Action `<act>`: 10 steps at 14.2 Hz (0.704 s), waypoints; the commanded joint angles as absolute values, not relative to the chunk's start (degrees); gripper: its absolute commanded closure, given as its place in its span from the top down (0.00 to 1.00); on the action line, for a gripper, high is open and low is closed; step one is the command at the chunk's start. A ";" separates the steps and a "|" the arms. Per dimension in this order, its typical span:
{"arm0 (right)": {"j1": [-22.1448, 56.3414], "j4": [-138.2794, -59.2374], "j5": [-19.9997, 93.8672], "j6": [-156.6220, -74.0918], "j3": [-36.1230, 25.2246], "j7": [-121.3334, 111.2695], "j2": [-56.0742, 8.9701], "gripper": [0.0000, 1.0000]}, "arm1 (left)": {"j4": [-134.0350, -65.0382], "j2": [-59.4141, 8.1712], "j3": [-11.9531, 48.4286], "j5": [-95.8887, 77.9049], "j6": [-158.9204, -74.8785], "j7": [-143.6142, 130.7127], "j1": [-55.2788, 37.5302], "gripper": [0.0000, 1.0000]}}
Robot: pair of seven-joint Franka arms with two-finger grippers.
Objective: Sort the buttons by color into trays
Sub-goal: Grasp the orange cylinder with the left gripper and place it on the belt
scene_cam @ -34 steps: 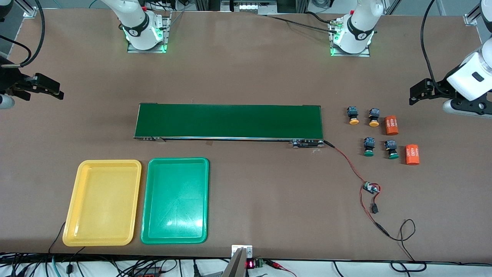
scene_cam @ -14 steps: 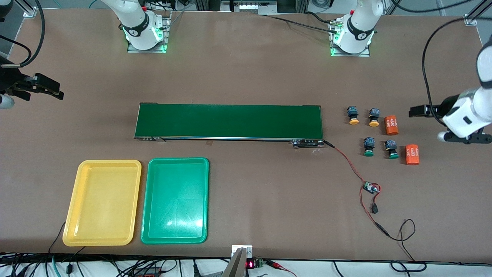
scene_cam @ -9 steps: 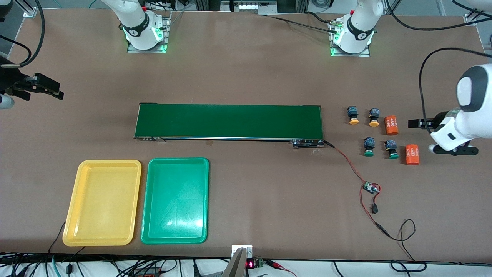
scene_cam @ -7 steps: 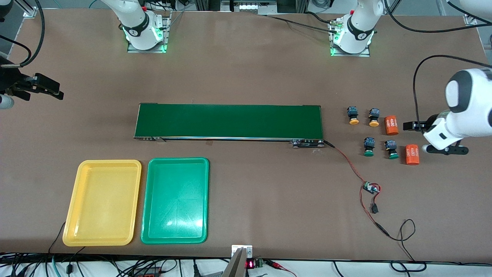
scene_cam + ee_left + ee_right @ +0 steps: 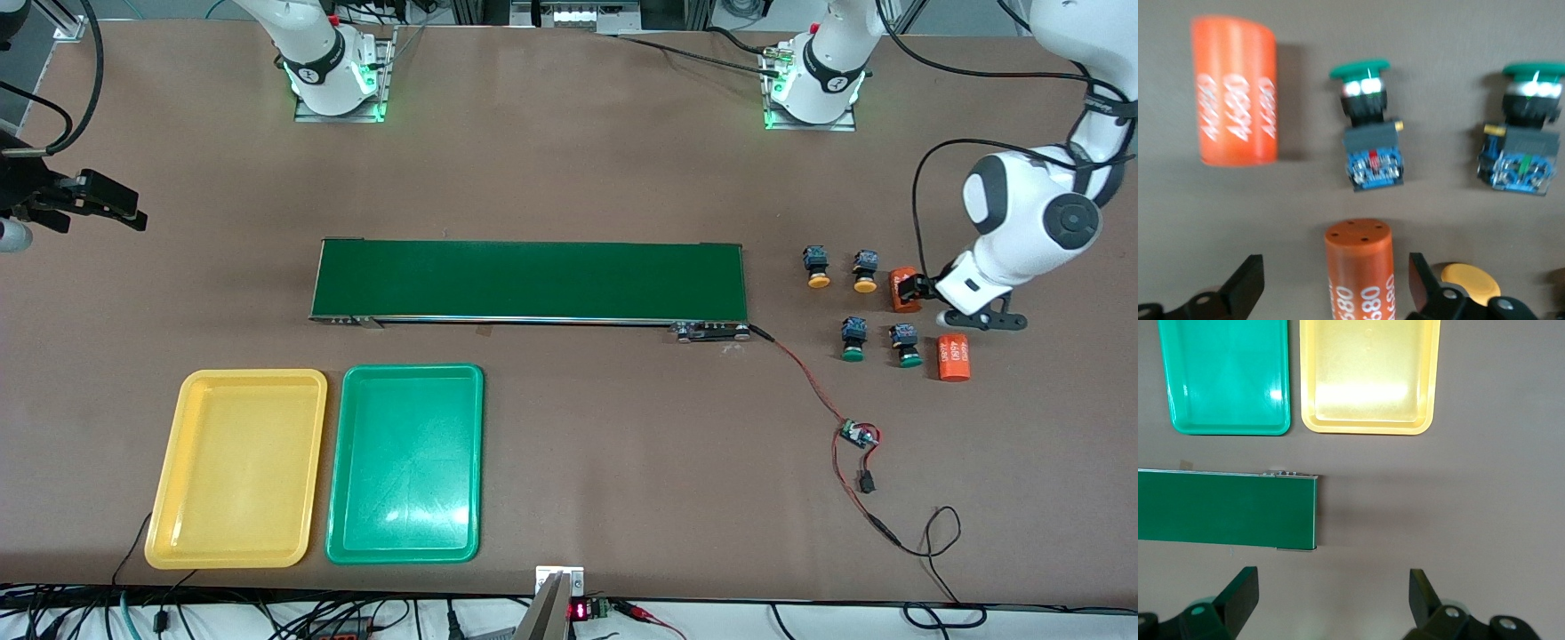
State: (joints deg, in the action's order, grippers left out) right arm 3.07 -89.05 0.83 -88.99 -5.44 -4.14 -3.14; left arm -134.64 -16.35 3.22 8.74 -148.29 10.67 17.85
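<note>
The buttons (image 5: 855, 302) lie between the conveyor belt (image 5: 530, 281) and, seemingly, two cylinders (image 5: 953, 357).

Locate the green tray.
The green tray lies toward the right arm's end, beside the yellow tray, nearer the front camera than the conveyor belt.

In the front view the left pincer (image 5: 914, 289) covers part of the orange cylinder (image 5: 901, 291) at middle right, hiding its white numbers. In the left wrist view that cylinder (image 5: 1359, 267) is cut off by the bottom edge, as is a yellow-capped button (image 5: 1469, 281) at lower right, whose body cannot be seen. A second yellow-capped button barely enters the lower right corner. The right pincer (image 5: 98, 200) sits at the front view's left edge, its arm cut off.
</note>
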 commanded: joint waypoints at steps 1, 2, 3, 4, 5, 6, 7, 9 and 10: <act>3.08 -89.21 -0.09 -89.12 -5.19 -3.08 -2.46 1.00 | -135.44 -17.40 3.87 9.76 -150.37 11.60 19.42 0.91; 3.08 -89.21 -0.09 -89.12 -5.19 -3.08 -2.46 1.00 | -135.53 -18.10 3.87 9.76 -150.55 11.95 19.42 0.81; 3.08 -89.21 -0.09 -89.12 -5.27 -3.08 -2.55 1.00 | -135.53 -18.71 3.87 9.76 -150.47 12.39 19.42 0.53; 3.08 -89.21 -0.09 -89.21 -5.27 -3.08 -2.55 1.00 | -135.44 -19.33 3.87 9.76 -150.47 12.39 19.68 0.47; 3.08 -89.21 -0.09 -89.12 -5.27 -3.08 -2.55 1.00 | -135.44 -19.25 4.04 9.67 -150.29 12.31 19.86 0.43; 3.08 -89.21 -0.09 -89.12 -5.27 -3.08 -2.55 1.00 | -135.44 -19.07 4.13 9.75 -150.03 12.30 19.86 0.36; 3.08 -89.21 -0.09 -89.12 -5.27 -3.08 -2.55 1.00 | -135.27 -18.64 4.30 9.76 -148.90 12.30 19.86 0.31; 3.08 -89.21 -0.09 -89.21 -5.19 -3.08 -2.55 1.00 | -134.04 -15.14 5.79 9.76 -140.50 12.30 19.60 0.21; 3.08 -89.21 -0.09 -89.21 -5.27 -3.08 -2.55 1.00 | -132.55 -12.86 7.80 9.76 -135.23 12.30 19.60 0.20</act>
State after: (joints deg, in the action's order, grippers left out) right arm 3.07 -89.05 0.83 -89.02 -5.46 -4.11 -3.14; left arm -134.23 -18.15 4.52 8.74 -143.83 11.76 18.94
